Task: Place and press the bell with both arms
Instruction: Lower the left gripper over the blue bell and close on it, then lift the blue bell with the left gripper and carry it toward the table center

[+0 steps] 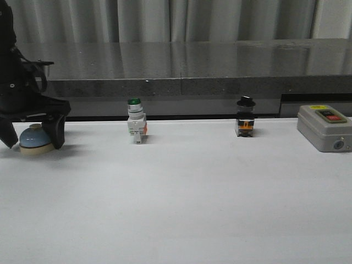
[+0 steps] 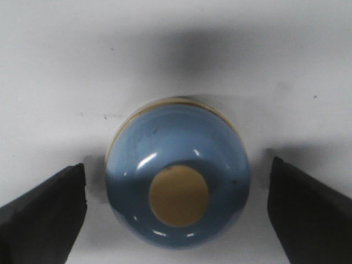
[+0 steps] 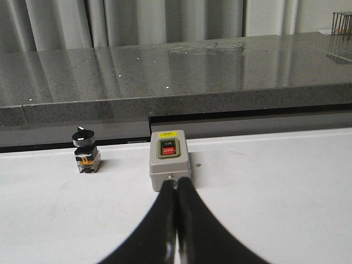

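Now left tool [image 1: 32, 135] wide, straddling bell [image 1: 36, 138] on surface [image 1: 192, 198], fingers [image 2: 41, 214] apart from it; right tool [image 3: 176, 190] fully narrowed, empty.

left gripper [image 1: 32, 135]: black, matte, two thick blunt fingers [image 2: 44, 212], bulky black wrist block above | right gripper [image 3: 176, 190]: black, glossy, two slim curved tapering fingers
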You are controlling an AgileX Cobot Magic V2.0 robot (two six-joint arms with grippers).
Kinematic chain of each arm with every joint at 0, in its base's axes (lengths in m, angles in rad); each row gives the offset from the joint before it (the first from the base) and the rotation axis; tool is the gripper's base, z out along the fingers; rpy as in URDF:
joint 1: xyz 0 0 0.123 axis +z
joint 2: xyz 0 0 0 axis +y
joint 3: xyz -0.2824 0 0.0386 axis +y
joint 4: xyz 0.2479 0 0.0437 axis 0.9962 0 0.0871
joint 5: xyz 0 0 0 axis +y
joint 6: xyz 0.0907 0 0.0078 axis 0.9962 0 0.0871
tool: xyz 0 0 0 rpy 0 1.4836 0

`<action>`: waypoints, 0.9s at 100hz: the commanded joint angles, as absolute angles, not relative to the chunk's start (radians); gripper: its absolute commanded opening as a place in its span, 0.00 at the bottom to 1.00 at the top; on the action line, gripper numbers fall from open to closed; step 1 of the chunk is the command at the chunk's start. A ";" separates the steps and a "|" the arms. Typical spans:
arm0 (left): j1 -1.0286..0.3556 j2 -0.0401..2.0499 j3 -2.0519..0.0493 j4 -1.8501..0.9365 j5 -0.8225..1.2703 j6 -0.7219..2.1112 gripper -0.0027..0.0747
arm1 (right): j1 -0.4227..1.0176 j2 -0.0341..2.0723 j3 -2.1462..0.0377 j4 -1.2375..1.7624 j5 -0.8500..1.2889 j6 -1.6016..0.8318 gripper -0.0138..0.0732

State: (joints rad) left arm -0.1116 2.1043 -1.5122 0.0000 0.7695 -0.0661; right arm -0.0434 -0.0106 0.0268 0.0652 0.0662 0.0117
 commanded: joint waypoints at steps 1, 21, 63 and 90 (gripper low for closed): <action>-0.116 2.048 -1.545 -0.007 0.741 -0.064 0.79 | -0.048 -0.023 0.011 0.059 -0.016 0.011 0.09; -0.116 2.048 -1.545 -0.007 0.740 -0.064 0.52 | -0.048 -0.023 0.011 0.059 -0.016 0.011 0.09; -0.130 1.935 -1.557 -0.012 0.754 -0.064 0.46 | -0.048 -0.023 0.011 0.059 -0.016 0.011 0.09; -0.216 1.792 -1.557 -0.015 0.757 -0.064 0.46 | -0.048 -0.023 0.011 0.059 -0.016 0.011 0.09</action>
